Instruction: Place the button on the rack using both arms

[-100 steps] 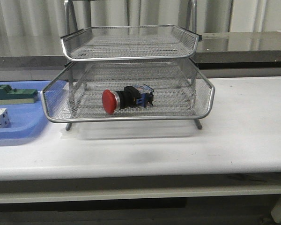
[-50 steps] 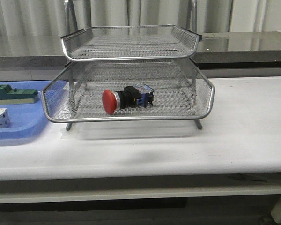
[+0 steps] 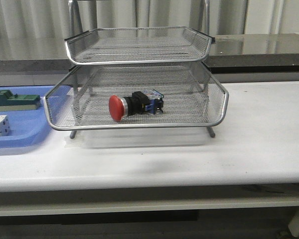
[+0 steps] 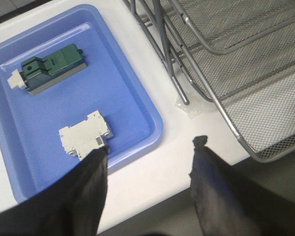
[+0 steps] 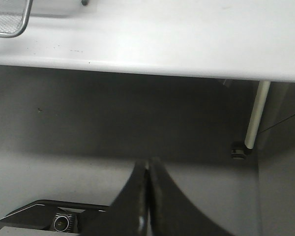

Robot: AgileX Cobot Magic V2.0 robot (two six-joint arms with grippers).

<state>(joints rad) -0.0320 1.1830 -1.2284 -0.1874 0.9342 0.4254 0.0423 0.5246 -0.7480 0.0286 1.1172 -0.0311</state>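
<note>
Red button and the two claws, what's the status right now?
Left gripper open, empty, above blue tray. Right gripper shut, empty, off the table edge. Button lying in rack's lower tray. Nothing in the way.

White table [image 3: 259,149] — bears rack [image 3: 139,45], blue tray [image 3: 20,137].

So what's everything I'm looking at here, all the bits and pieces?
rack: one, silver wire mesh, stacked trays, standing on the table mid-view
button: one, red head with black body and blue rear, lying on its side in the rack's lower visible tray
blue tray: one, blue plastic, on the table left of the rack
green component: one, green, in the blue tray
white block: one, white, in the blue tray
table: one, white top
left tool: one, black, open, above the blue tray's edge, holding nothing
right tool: one, black, closed and empty, just past the table's front edge, above table height
</note>
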